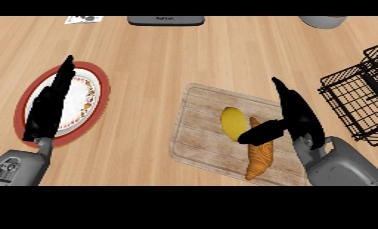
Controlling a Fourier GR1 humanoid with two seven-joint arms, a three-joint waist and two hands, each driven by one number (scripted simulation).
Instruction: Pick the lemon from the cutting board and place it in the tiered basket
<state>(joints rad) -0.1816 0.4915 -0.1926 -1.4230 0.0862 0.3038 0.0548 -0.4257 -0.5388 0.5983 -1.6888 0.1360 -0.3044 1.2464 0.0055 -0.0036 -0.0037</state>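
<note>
- The lemon (234, 123) lies on the cutting board (203, 138), touching a croissant (260, 154) on its right.
- The right hand (297, 115) hovers over the board's right side, fingers (284, 93) straight and together, thumb (260, 134) stretched left across the croissant to the lemon's lower edge; nothing is gripped.
- The left hand (50, 104) rests open over a red-rimmed plate (96, 93), fingers straight.
- The black wire basket (354, 95) stands at the right edge of the wooden worktop (155, 58).
</note>
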